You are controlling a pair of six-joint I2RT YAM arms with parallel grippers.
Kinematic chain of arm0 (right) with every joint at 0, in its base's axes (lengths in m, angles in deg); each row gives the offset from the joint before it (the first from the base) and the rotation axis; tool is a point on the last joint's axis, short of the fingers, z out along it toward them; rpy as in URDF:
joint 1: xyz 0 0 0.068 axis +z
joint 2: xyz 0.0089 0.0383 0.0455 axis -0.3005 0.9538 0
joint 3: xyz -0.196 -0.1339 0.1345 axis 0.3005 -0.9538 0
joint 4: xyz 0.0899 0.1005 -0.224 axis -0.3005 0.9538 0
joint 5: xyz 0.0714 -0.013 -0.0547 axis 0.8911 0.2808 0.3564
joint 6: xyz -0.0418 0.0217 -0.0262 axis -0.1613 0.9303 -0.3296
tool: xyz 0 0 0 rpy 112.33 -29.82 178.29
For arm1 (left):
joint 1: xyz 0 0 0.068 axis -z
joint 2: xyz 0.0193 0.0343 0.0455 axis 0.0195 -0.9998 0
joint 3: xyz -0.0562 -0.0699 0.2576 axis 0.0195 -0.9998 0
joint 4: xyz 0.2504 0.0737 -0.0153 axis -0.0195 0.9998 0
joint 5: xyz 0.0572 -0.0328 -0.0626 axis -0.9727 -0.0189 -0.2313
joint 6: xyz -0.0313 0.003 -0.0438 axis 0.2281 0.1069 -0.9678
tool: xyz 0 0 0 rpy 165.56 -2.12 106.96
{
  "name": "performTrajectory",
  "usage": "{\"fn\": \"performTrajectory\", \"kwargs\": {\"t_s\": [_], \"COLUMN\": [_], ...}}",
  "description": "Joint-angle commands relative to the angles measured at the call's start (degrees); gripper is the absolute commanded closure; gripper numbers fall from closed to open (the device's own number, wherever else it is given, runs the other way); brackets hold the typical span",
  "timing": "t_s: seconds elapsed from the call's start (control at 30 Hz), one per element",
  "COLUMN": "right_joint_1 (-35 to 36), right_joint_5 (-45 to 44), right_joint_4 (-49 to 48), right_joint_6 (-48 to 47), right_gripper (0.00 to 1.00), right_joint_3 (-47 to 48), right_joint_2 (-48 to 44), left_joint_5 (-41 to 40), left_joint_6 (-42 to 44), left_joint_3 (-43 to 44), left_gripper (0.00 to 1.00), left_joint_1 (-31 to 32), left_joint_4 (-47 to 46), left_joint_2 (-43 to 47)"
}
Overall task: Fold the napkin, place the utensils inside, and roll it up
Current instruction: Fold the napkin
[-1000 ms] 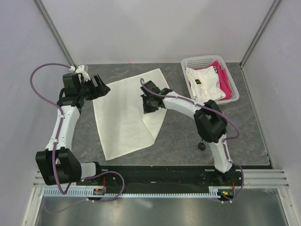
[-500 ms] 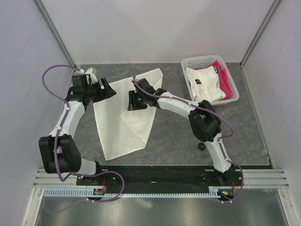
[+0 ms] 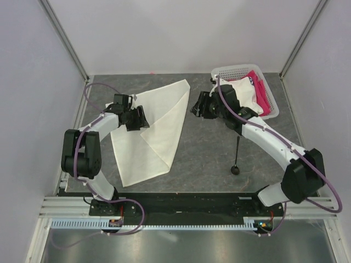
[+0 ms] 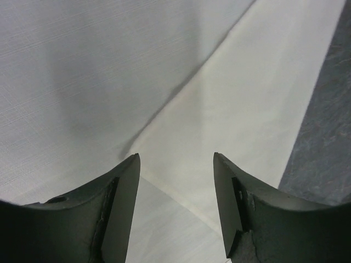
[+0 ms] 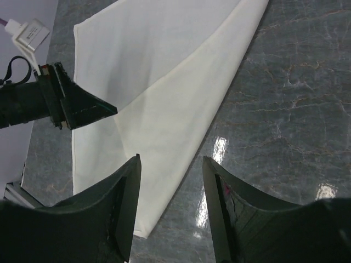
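Observation:
The cream-white napkin (image 3: 156,129) lies on the grey table, its right side folded over to the left so that a diagonal edge runs across it (image 4: 164,115). My left gripper (image 3: 144,119) hovers low over the napkin's left part, open and empty (image 4: 175,159). My right gripper (image 3: 195,107) hangs open and empty (image 5: 170,159) above bare table, just right of the napkin (image 5: 164,82). The right wrist view also shows the left gripper's fingers (image 5: 88,107). The black spoon (image 3: 237,156) lies on the table right of the napkin, bowl toward me.
A white basket (image 3: 237,68) at the back right holds a white garment (image 3: 237,96) and a pink cloth (image 3: 262,96). Grey walls close in the table on three sides. The right arm's forearm passes above the spoon's handle end.
My right gripper carried the napkin's right corner leftward, let it go and drew back to the right. My left gripper moved right onto the napkin and its jaws narrowed somewhat.

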Motion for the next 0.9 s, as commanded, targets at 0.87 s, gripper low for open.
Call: {"fn": "performTrajectory", "kwargs": {"t_s": [0.87], "right_joint_1": [-3.0], "right_joint_5": [-4.7], "right_joint_4": [3.1], "right_joint_6": [-2.8], "right_gripper": [0.39], "right_joint_3": [-10.1], "right_joint_2": [-13.7], "left_joint_5": [-15.0], "left_joint_6": [0.9], "left_joint_3": [-1.0], "left_gripper": [0.61], "left_joint_1": [4.0], "left_joint_4": [1.1], "left_joint_2": [-3.7]}}
